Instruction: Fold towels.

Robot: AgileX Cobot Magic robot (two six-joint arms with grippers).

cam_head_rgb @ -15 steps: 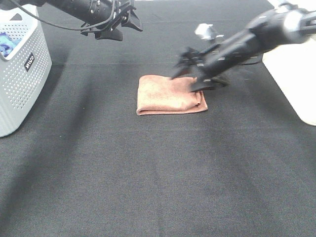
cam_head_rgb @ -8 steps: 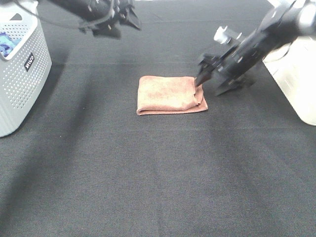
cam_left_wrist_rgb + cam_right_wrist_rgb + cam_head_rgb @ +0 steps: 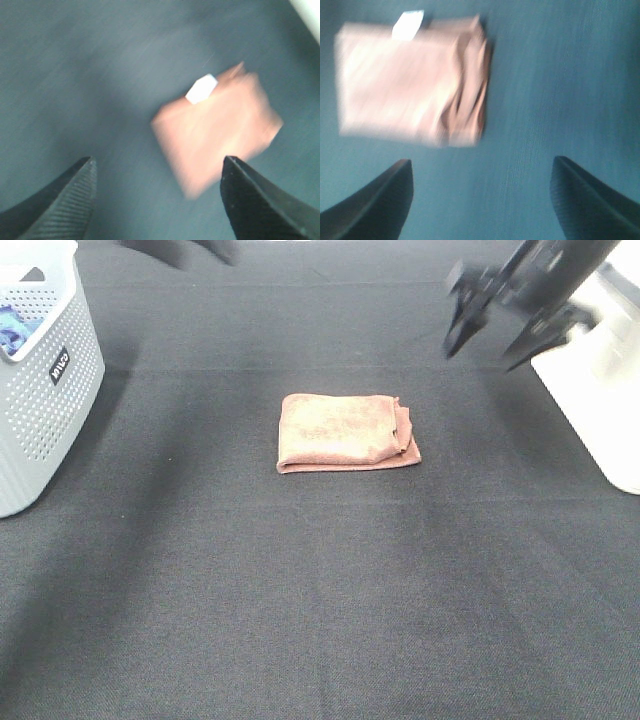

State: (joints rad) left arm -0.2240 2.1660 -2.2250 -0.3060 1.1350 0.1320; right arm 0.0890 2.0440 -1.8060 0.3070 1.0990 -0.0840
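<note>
The terracotta towel (image 3: 345, 432) lies folded into a small rectangle in the middle of the black table. It also shows in the left wrist view (image 3: 217, 127) and the right wrist view (image 3: 412, 80), with its white tag (image 3: 201, 88) on one edge. My right gripper (image 3: 505, 335) is open and empty, raised behind and to the right of the towel. My left gripper (image 3: 157, 192) is open and empty, well clear of the towel; in the high view only a dark bit of its arm (image 3: 180, 248) shows at the top edge.
A white perforated basket (image 3: 45, 380) with something blue inside stands at the left edge. A white container (image 3: 600, 390) stands at the right edge. The black cloth (image 3: 320, 590) covers the whole table.
My right gripper let go of the towel's right end and rose back to the upper right. My left arm pulled back up, almost out of the high view. The towel stayed put.
</note>
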